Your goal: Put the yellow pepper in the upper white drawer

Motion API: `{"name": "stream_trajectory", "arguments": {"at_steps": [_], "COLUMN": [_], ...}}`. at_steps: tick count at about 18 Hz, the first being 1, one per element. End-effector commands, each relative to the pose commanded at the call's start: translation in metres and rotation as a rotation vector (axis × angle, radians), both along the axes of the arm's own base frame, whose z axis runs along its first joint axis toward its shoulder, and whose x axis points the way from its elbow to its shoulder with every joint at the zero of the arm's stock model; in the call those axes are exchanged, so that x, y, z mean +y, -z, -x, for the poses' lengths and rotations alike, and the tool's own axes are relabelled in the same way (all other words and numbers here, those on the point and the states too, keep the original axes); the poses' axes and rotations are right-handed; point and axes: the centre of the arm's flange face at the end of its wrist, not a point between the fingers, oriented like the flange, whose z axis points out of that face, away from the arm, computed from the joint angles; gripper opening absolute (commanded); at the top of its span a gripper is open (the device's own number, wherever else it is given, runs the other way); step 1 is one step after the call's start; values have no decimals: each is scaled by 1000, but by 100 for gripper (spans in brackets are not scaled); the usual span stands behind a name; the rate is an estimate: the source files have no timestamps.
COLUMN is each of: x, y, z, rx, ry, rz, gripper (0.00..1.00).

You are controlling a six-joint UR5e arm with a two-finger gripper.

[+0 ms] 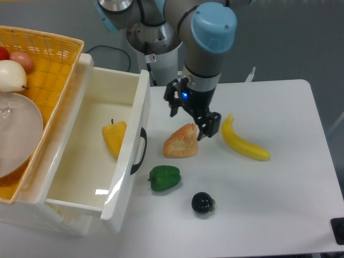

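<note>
The yellow pepper [115,137] lies inside the upper white drawer [91,183], against the inner side of the drawer front, partly hidden by it. The drawer is pulled open, its black curved handle [141,150] facing the table. My gripper [191,115] hangs over the table to the right of the drawer, high above a croissant [180,142]. Its fingers are spread apart and hold nothing.
A green pepper [164,178], a dark round fruit [202,203] and a banana [243,142] lie on the white table [279,215]. A yellow wicker basket [45,64] with a clear bowl [16,134] and other produce sits above the drawer at left.
</note>
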Motion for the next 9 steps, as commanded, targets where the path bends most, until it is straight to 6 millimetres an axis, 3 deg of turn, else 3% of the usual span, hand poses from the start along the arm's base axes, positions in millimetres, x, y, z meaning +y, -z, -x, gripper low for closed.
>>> {"name": "stream_trajectory", "arguments": {"at_steps": [2,9], "x": [3,-3], "y": [13,37], "z": [20,46], "rx": [53,113], "ry": [-10,49], "rz": [13,95], "gripper": [100,100]}}
